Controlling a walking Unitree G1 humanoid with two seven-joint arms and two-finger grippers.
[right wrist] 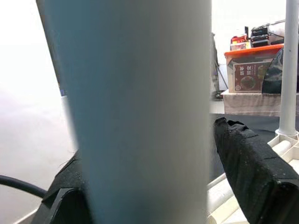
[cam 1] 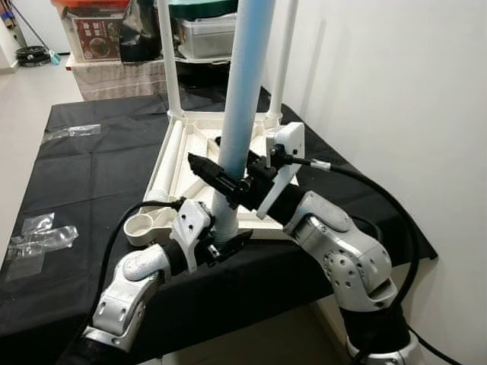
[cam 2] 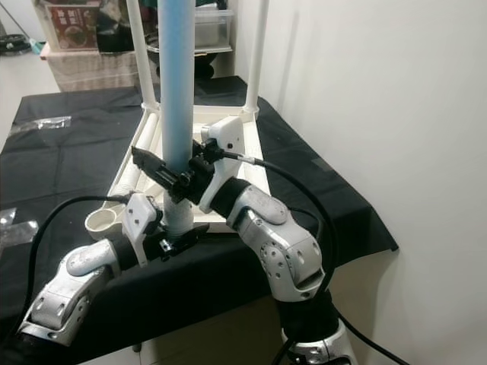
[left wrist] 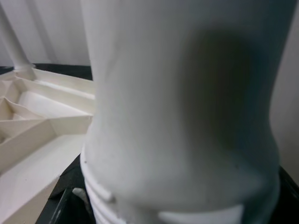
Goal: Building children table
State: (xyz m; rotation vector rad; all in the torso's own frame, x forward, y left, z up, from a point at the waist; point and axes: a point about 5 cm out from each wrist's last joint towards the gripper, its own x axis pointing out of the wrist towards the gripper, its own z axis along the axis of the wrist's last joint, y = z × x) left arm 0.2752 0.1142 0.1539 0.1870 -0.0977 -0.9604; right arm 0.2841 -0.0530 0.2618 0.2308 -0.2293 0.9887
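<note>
Tabletop (cam 1: 199,156), white and upside down, lies on the black-draped table (cam 1: 84,175) with two white legs (cam 1: 169,61) standing at its far corners. Left tool (cam 1: 221,245) clenches the ribbed base of one blue leg (cam 1: 247,84), upright at the middle of the near edge; right tool (cam 1: 221,181) is open around it higher. The left wrist view shows the threads (left wrist: 117,207); the right wrist view shows a distant orange-lidded box (right wrist: 247,70).

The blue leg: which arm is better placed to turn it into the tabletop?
Probably the left: its pincer grips the blue leg at the threaded base, by the tabletop; the right pincer is open around the leg higher up.
</note>
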